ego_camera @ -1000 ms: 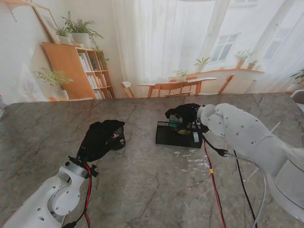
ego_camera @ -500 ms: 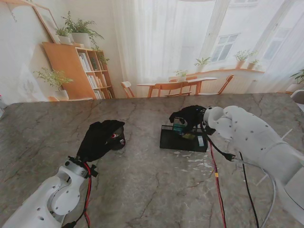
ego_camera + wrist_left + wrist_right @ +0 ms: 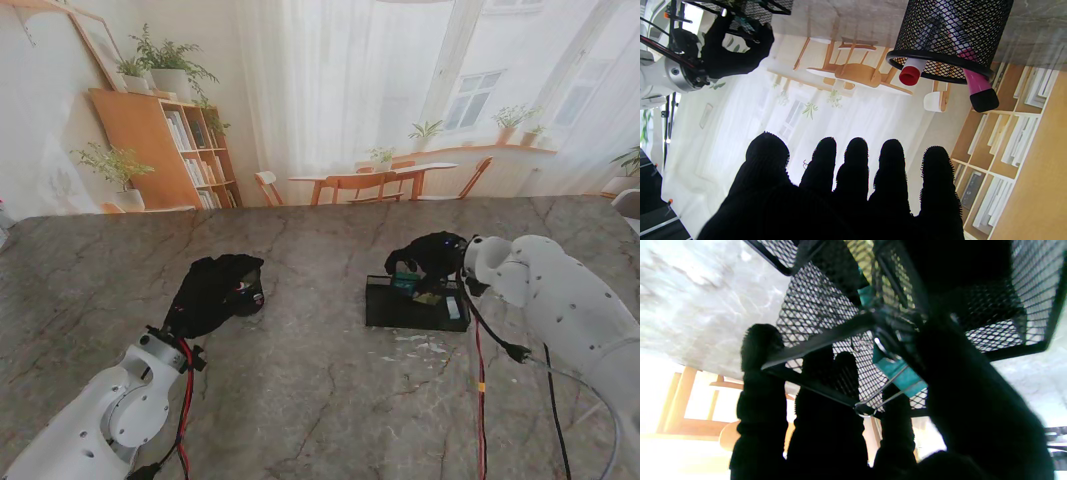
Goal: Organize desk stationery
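The black mesh tray (image 3: 415, 305) sits on the grey marble table (image 3: 300, 380), a bit right of the middle. The R hand (image 3: 428, 256), in a black glove, is at the far edge of the tray. In the R wrist view its fingers (image 3: 760, 373) curl over the tray's rim (image 3: 820, 340) w/ the thumb on the other side, so it grips the tray wall. A teal binder clip (image 3: 898, 368) w/ wire handles lies inside the tray, right by the fingers. Other small bits in the tray, yellow and white, are too small to name.

Well to the left of the tray is the L hand (image 3: 212, 290), also in a black glove. It holds nothing. In the L wrist view its fingers (image 3: 857, 166) are straight and a little apart. Just past them, not touching, stands a round black mesh pen cup (image 3: 948, 36). It has a marker w/ a red cap (image 3: 909, 75) and a pink marker w/ a black cap (image 3: 980, 93) in it. From the stand view the cup is mostly hidden by the L hand.

A red cable (image 3: 478, 380) runs along the R arm, near the tray.
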Robot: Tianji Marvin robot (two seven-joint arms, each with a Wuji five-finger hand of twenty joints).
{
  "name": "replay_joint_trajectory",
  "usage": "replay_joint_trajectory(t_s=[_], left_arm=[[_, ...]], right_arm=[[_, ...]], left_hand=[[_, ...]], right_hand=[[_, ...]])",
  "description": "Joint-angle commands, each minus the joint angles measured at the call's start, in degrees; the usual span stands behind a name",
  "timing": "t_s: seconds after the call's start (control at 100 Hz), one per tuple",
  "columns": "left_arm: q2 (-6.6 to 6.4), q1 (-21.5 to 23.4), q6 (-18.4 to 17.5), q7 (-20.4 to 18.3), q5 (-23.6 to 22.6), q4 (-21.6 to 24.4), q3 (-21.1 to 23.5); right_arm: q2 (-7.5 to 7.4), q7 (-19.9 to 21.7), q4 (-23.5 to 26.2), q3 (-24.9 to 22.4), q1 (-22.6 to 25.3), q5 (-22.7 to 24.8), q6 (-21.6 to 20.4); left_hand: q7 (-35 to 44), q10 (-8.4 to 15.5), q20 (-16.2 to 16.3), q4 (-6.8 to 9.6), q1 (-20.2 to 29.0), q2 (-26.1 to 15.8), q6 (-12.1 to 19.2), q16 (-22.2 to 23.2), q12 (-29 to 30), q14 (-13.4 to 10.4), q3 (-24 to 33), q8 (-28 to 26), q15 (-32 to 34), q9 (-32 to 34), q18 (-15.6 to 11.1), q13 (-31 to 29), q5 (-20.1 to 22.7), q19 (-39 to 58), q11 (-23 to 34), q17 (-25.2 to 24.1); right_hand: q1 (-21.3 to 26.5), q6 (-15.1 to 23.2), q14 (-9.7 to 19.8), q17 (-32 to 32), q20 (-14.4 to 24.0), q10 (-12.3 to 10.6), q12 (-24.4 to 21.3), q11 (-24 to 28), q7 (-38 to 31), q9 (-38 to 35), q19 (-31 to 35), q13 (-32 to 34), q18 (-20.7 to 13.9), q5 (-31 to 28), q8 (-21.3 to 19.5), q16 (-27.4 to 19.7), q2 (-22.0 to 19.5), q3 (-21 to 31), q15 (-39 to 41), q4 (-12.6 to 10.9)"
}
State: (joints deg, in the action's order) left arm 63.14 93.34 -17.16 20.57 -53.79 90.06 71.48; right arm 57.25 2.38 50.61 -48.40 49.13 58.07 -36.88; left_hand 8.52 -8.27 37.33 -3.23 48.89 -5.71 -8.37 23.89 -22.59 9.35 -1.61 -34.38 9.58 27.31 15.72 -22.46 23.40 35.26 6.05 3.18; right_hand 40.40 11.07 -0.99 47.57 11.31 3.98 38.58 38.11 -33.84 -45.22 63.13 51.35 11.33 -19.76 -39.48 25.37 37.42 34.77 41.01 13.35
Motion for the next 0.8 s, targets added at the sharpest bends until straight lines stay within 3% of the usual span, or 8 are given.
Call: replay_joint_trajectory(t_s=[0.0,0.32,0.56,0.79], left_arm=[[-0.05,-0.2,0.3,-0.3,-0.1,-0.3,-0.3],[-0.27,-1.4,0.0,-1.6,-0.1,-1.0,-1.6],[-0.36,-2.1,-0.1,-2.3,0.1,-1.5,-2.3],[-0.39,-2.6,-0.3,-2.9,0.4,-1.8,-2.8]], right_arm=[[-1.78,1.0,0.0,-1.0,1.7,0.0,-1.2],[-3.40,2.3,5.3,-13.5,9.8,6.3,-9.8],[-4.02,4.6,11.9,-23.7,17.7,10.9,-10.9],[-4.35,5.0,15.3,-29.8,21.9,13.6,-12.8]], left_hand=[[0.4,1.2,-0.4,0.28,1.1,-3.9,0.7,0.4,-0.3,-1.2,-1.1,-0.2,0.0,0.2,-0.4,-0.6,1.0,-0.6,-0.2,-0.3],[0.4,1.1,-0.4,0.26,1.0,-3.9,0.7,0.4,-0.3,-1.2,-1.1,-0.2,0.1,0.2,-0.5,-0.5,1.0,-0.5,-0.1,-0.3],[0.4,1.1,-0.4,0.29,1.1,-3.9,0.6,0.4,-0.3,-1.1,-1.1,-0.2,0.1,0.1,-0.4,-0.5,1.0,-0.5,-0.2,-0.3],[0.4,1.1,-0.4,0.27,1.1,-3.9,0.7,0.4,-0.3,-1.1,-1.1,-0.2,0.1,0.1,-0.5,-0.6,1.0,-0.5,-0.1,-0.3]], right_hand=[[19.6,6.2,4.7,0.8,-0.8,-10.4,1.3,5.4,-33.3,-3.3,3.7,1.4,-16.3,-8.8,-1.0,0.9,-8.6,12.0,0.2,-1.7],[19.1,7.9,5.7,1.1,-2.0,-11.3,1.4,5.1,-33.6,-3.3,3.4,1.7,-17.3,-8.5,-0.9,1.0,-9.1,11.7,-0.3,-1.7],[19.4,6.7,4.8,1.7,-1.5,-10.3,1.6,4.8,-33.7,-3.5,3.8,1.9,-16.6,-8.7,-0.6,1.5,-8.9,11.7,-0.3,-1.8],[19.3,7.1,5.1,1.6,-1.1,-10.7,1.8,4.5,-33.4,-3.5,3.6,1.9,-16.9,-8.8,-0.4,1.5,-9.0,11.5,-0.5,-1.8]])
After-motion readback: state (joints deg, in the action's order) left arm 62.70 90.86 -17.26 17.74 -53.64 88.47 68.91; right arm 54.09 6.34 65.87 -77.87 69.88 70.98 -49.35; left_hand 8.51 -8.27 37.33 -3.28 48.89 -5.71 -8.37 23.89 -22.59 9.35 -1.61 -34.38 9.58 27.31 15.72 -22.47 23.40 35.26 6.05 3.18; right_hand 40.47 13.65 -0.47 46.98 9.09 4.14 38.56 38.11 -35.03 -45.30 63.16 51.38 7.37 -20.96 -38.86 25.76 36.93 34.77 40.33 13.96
